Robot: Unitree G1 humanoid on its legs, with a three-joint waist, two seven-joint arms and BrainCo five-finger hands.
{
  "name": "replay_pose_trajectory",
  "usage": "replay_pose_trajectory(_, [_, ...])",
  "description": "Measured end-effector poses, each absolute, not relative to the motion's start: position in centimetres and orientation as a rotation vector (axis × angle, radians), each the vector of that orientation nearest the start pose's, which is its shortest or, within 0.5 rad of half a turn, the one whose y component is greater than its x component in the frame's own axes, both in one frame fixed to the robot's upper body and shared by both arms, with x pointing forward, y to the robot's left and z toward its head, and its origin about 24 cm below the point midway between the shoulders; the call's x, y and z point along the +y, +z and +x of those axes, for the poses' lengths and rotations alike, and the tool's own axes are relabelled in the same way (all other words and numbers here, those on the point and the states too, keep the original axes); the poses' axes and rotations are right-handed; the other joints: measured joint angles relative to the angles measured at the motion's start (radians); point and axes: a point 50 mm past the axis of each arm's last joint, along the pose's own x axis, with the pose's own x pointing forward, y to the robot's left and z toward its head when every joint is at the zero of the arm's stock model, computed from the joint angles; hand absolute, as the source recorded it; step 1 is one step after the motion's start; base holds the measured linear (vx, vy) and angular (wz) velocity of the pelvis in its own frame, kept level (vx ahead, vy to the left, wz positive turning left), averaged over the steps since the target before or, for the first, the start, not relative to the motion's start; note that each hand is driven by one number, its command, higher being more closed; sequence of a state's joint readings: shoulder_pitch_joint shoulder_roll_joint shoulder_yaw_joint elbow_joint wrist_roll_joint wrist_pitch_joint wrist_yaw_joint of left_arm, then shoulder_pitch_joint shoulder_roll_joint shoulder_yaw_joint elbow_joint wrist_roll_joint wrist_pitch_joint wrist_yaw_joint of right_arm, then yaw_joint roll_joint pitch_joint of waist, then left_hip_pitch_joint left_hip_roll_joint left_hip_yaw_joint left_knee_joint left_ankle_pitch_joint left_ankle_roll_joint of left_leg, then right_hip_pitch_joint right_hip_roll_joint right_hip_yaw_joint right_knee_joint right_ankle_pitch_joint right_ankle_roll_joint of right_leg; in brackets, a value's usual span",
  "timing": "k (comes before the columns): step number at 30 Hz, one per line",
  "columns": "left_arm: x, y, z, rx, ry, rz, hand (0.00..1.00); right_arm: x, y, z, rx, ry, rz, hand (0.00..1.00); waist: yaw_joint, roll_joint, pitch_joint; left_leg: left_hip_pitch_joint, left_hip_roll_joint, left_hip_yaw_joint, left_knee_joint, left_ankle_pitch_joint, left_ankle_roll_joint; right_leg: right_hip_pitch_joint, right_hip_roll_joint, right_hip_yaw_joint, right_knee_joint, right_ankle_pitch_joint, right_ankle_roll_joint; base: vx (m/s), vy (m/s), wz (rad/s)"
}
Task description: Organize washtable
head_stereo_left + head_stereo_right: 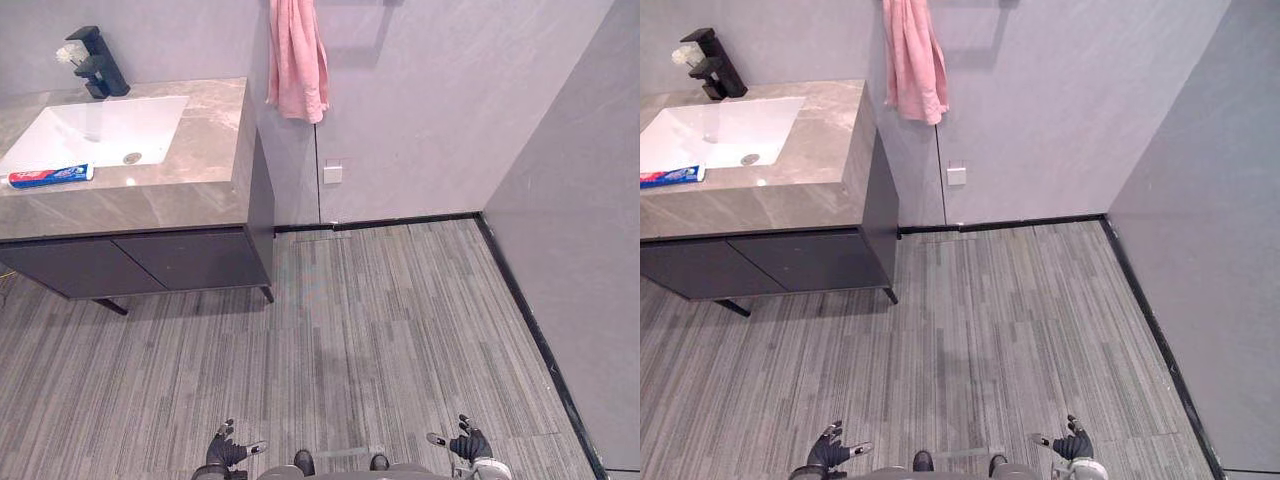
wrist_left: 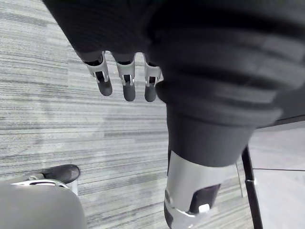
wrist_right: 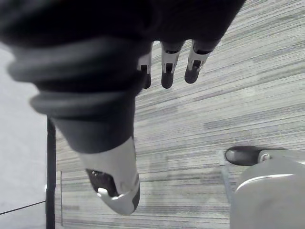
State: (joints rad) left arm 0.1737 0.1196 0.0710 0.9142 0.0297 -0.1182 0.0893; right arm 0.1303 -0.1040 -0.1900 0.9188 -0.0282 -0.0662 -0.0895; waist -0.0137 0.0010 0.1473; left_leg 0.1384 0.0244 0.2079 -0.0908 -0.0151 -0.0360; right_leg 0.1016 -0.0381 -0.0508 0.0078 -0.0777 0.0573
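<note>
Washtable is a grey-brown marble-look countertop [image 1: 205, 150] on a dark flat-front cabinet [image 1: 150, 260], standing far left against the wall. A white rectangular sink basin [image 1: 100, 130] is set into it, with a black angular faucet [image 1: 98, 62] at the back and a small white item beside the faucet, too small to identify. A red, blue and white toothpaste tube [image 1: 50, 176] lies flat at the basin's front edge. Its long axis runs left-right along the counter front, the right end slightly farther back; cap end can't be told. A pink towel [image 1: 297, 60] hangs on the grey wall just right of the counter, with a white wall plate [image 1: 333, 173] below it. Grey striped plank floor [image 1: 380, 330] lies between the washtable and both hands. Left hand [image 1: 228, 448] and right hand [image 1: 468, 442] are low by the robot, well apart from the counter, fingers [image 2: 128, 86] straight and loose, holding nothing.
</note>
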Motion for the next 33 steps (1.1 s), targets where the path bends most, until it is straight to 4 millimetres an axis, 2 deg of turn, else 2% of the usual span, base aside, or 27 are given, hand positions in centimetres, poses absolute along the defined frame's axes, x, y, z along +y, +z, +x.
replay_pose_trajectory(5, [21.4,-14.8,9.4,0.96,0.218,0.146,0.0,-22.5,-14.5,10.8,0.96,-0.327,-0.08,0.0,0.002,-0.006,0.001,0.0,0.001,0.048,0.014,-0.012,-0.003,-0.005,0.001,0.037,-0.003,0.005,0.002,0.06,-0.027,-0.26])
replay_pose_trajectory(7, [21.4,-14.8,9.4,0.96,0.219,0.146,0.0,-22.5,-14.4,11.1,0.954,-0.325,-0.08,0.0,0.006,-0.005,0.002,-0.025,0.011,0.078,0.075,-0.065,0.002,-0.022,0.004,0.068,-0.001,0.005,0.002,0.02,-0.005,-0.39])
replay_pose_trajectory(10, [21.3,-14.8,9.5,0.957,0.218,0.145,0.0,-22.6,-14.2,11.8,0.939,-0.324,-0.081,0.0,0.005,0.002,0.005,-0.069,0.018,0.098,0.134,-0.108,0.015,-0.056,0.002,0.089,0.02,0.003,0.004,0.04,0.017,-0.34])
replay_pose_trajectory(11, [21.3,-14.8,9.6,0.955,0.217,0.145,0.0,-22.6,-14.2,12.1,0.933,-0.324,-0.081,0.0,0.004,0.005,0.008,-0.087,0.021,0.107,0.163,-0.131,0.018,-0.084,0.002,0.097,0.053,-0.009,0.019,0.03,0.044,-0.32])
replay_pose_trajectory(13, [21.3,-14.7,9.8,0.951,0.215,0.146,0.0,-22.6,-14.1,12.2,0.933,-0.323,-0.081,0.0,0.009,0.009,0.014,-0.1,0.025,0.126,0.211,-0.17,0.025,-0.134,0.0,0.106,0.157,-0.053,0.033,0.05,0.063,-0.31])
replay_pose_trajectory(14, [21.2,-14.7,9.8,0.951,0.212,0.147,0.0,-22.5,-14.1,12.2,0.937,-0.323,-0.081,0.0,0.009,0.013,0.018,-0.093,0.024,0.133,0.25,-0.202,0.033,-0.178,-0.008,0.102,0.291,-0.099,0.061,0.06,0.083,-0.16])
replay_pose_trajectory(15, [21.2,-14.7,9.9,0.947,0.211,0.147,0.0,-22.5,-14.1,12.2,0.936,-0.322,-0.081,0.0,0.009,0.016,0.02,-0.092,0.024,0.134,0.27,-0.217,0.034,-0.212,-0.014,0.089,0.388,-0.114,0.077,0.04,0.097,-0.01])
replay_pose_trajectory(16, [21.3,-14.6,10.2,0.938,0.209,0.152,0.0,-22.5,-14.1,12.3,0.936,-0.318,-0.083,0.0,0.008,0.019,0.025,-0.086,0.023,0.134,0.285,-0.234,0.045,-0.262,-0.023,0.07,0.521,-0.116,0.081,0.01,0.072,0.07])
replay_pose_trajectory(17, [21.3,-14.5,10.3,0.934,0.206,0.156,0.0,-22.4,-14.1,12.3,0.936,-0.316,-0.083,0.0,0.009,0.018,0.027,-0.083,0.022,0.134,0.288,-0.238,0.046,-0.274,-0.027,0.068,0.554,-0.115,0.081,0.09,0.081,0.08])
replay_pose_trajectory(18, [21.7,-14.2,10.9,0.914,0.191,0.182,0.0,-22.2,-14.1,12.4,0.935,-0.306,-0.082,0.0,0.009,0.005,0.042,-0.054,0.008,0.129,0.294,-0.257,0.058,-0.335,-0.052,0.046,0.699,-0.112,0.086,0.13,0.057,0.13])
replay_pose_trajectory(19, [22.0,-14.1,11.2,0.906,0.189,0.194,0.0,-22.1,-14.2,12.4,0.941,-0.302,-0.079,0.0,0.007,0.009,0.053,-0.047,0.0,0.121,0.311,-0.277,0.065,-0.385,-0.08,0.015,0.802,-0.129,0.083,0.13,0.057,0.14])
replay_pose_trajectory(20, [21.9,-14.0,11.5,0.897,0.187,0.194,0.0,-22.1,-14.2,12.5,0.94,-0.302,-0.08,0.0,0.007,0.003,0.053,-0.036,0.0,0.119,0.312,-0.286,0.067,-0.397,-0.087,-0.002,0.82,-0.146,0.081,0.15,0.03,0.12])
replay_pose_trajectory(22, [22.1,-13.9,11.6,0.894,0.19,0.198,0.0,-22.3,-14.0,13.0,0.93,-0.297,-0.09,0.0,-0.001,0.013,0.067,0.005,0.011,0.112,0.289,-0.298,0.059,-0.438,-0.1,-0.076,0.778,-0.184,0.06,0.21,0.007,0.06])
replay_pose_trajectory(24, [22.1,-13.8,11.8,0.887,0.188,0.199,0.0,-22.6,-13.7,13.5,0.918,-0.287,-0.111,0.0,-0.012,0.025,0.073,0.045,0.037,0.113,0.252,-0.296,0.03,-0.477,-0.075,-0.146,0.596,-0.168,0.034,0.36,-0.073,0.07])
replay_pose_trajectory(25, [22.1,-13.8,11.9,0.886,0.186,0.2,0.0,-22.7,-13.7,13.6,0.916,-0.284,-0.117,0.0,-0.017,0.027,0.075,0.057,0.044,0.111,0.243,-0.297,0.017,-0.483,-0.062,-0.148,0.545,-0.145,0.018,0.47,-0.13,0.18])
replay_pose_trajectory(26, [22.1,-13.8,11.7,0.89,0.185,0.204,0.0,-22.8,-13.8,13.4,0.921,-0.284,-0.119,0.0,-0.027,0.017,0.069,0.079,0.046,0.1,0.232,-0.295,-0.007,-0.479,-0.043,-0.155,0.446,-0.066,-0.015,0.38,-0.128,0.27])
replay_pose_trajectory(27, [22.2,-13.8,11.7,0.891,0.184,0.205,0.0,-22.9,-13.9,13.0,0.931,-0.288,-0.122,0.0,-0.029,0.007,0.067,0.087,0.049,0.089,0.239,-0.303,-0.026,-0.472,-0.04,-0.156,0.419,0.03,-0.067,0.58,-0.22,0.24])
replay_pose_trajectory(28, [21.5,-13.9,12.0,0.882,0.173,0.19,0.0,-23.5,-13.9,12.5,0.945,-0.3,-0.136,0.0,-0.026,0.039,0.057,0.079,0.099,0.083,0.292,-0.307,-0.055,-0.462,-0.014,-0.18,0.429,0.005,-0.085,0.5,-0.206,0.11])
replay_pose_trajectory(29, [21.4,-13.8,12.1,0.876,0.175,0.187,0.0,-23.5,-13.9,12.6,0.942,-0.298,-0.136,0.0,-0.024,0.041,0.056,0.059,0.111,0.08,0.334,-0.296,-0.074,-0.451,-0.007,-0.183,0.42,-0.013,-0.089,0.6,-0.27,-0.05])
replay_pose_trajectory(30, [21.3,-13.8,12.2,0.873,0.184,0.174,0.0,-23.4,-13.8,13.1,0.932,-0.294,-0.134,0.0,-0.025,0.048,0.061,0.002,0.14,0.067,0.483,-0.269,-0.114,-0.421,0.011,-0.186,0.393,-0.028,-0.103,0.42,-0.202,-0.07])
replay_pose_trajectory(31, [20.9,-13.9,12.1,0.879,0.185,0.158,0.0,-23.4,-13.7,13.2,0.926,-0.293,-0.133,0.0,-0.026,0.057,0.067,-0.067,0.181,0.043,0.685,-0.204,-0.095,-0.356,0.031,-0.188,0.351,-0.042,-0.117,0.51,-0.225,-0.07])
replay_pose_trajectory(32, [20.7,-14.0,12.0,0.881,0.187,0.149,0.0,-23.3,-13.7,13.2,0.923,-0.292,-0.132,0.0,-0.023,0.06,0.07,-0.11,0.205,0.025,0.791,-0.183,-0.077,-0.318,0.04,-0.187,0.33,-0.046,-0.123,0.5,-0.168,-0.07])
replay_pose_trajectory(33, [20.3,-14.1,11.8,0.884,0.196,0.127,0.0,-22.9,-13.6,13.4,0.914,-0.29,-0.123,0.0,-0.02,0.057,0.072,-0.153,0.245,0.016,0.961,-0.187,-0.065,-0.241,0.052,-0.181,0.293,-0.052,-0.132,0.48,-0.141,-0.07])
